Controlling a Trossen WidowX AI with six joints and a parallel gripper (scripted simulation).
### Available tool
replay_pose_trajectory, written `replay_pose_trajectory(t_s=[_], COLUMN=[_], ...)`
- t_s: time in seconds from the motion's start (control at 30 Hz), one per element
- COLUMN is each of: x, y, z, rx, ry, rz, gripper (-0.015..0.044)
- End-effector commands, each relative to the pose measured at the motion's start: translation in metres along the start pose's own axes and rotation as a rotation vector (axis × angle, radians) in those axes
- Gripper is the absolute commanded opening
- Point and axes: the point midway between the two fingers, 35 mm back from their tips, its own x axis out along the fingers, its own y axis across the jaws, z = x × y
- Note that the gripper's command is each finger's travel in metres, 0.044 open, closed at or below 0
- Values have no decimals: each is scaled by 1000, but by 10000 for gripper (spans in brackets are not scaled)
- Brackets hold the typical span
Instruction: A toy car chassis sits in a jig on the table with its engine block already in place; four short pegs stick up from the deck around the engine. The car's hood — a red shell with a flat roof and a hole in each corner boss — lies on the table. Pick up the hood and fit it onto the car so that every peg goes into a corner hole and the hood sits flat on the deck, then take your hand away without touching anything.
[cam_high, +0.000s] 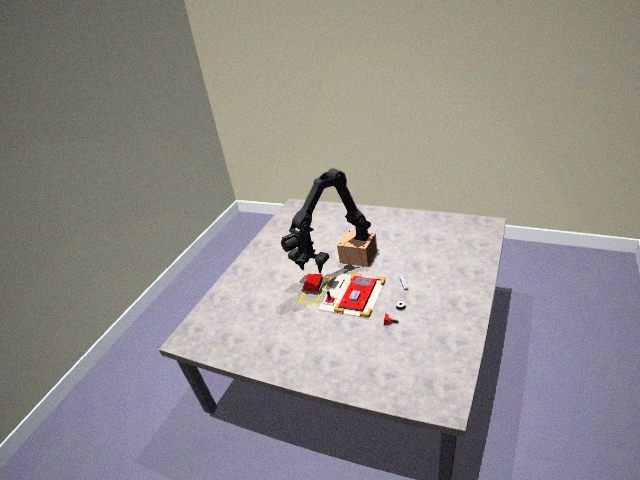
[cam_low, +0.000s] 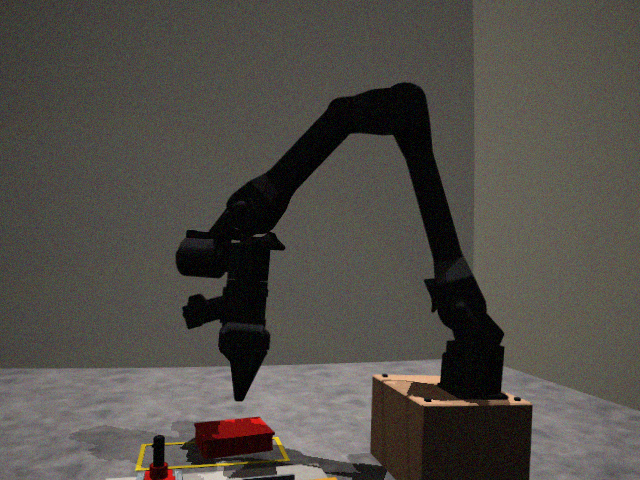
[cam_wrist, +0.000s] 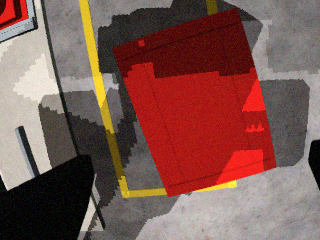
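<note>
The red hood (cam_high: 312, 282) (cam_low: 235, 436) (cam_wrist: 195, 110) lies on the table, partly inside the yellow outline and turned askew to it. My gripper (cam_high: 311, 270) (cam_low: 239, 399) (cam_wrist: 205, 160) is open and empty, pointing down above the hood; in the wrist view its fingers stand to the left and right of the hood's near end. The red chassis (cam_high: 365, 294) sits in the cream jig board (cam_high: 374, 299) with orange corners. The grey engine block (cam_high: 354, 295) is on its deck. The pegs are too small to make out. The hood's corner holes cannot be made out.
A small red stand with a black upright pin (cam_high: 329, 298) (cam_low: 158, 452) is on the board between outline (cam_high: 308, 302) (cam_wrist: 112, 135) and chassis. Right of the jig lie a pale bar (cam_high: 403, 282), a small wheel (cam_high: 400, 305) and a red-and-black part (cam_high: 387, 320). The arm's wooden base (cam_high: 354, 253) (cam_low: 465, 439) stands behind.
</note>
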Motion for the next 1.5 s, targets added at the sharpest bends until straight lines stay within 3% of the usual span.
replay_pose_trajectory(t_s=[0.0,1.47], x=[-7,24], y=[2,-1], z=[8,8], rx=[-255,-255], ry=[59,59], rz=[-45,-45], gripper=[440,440])
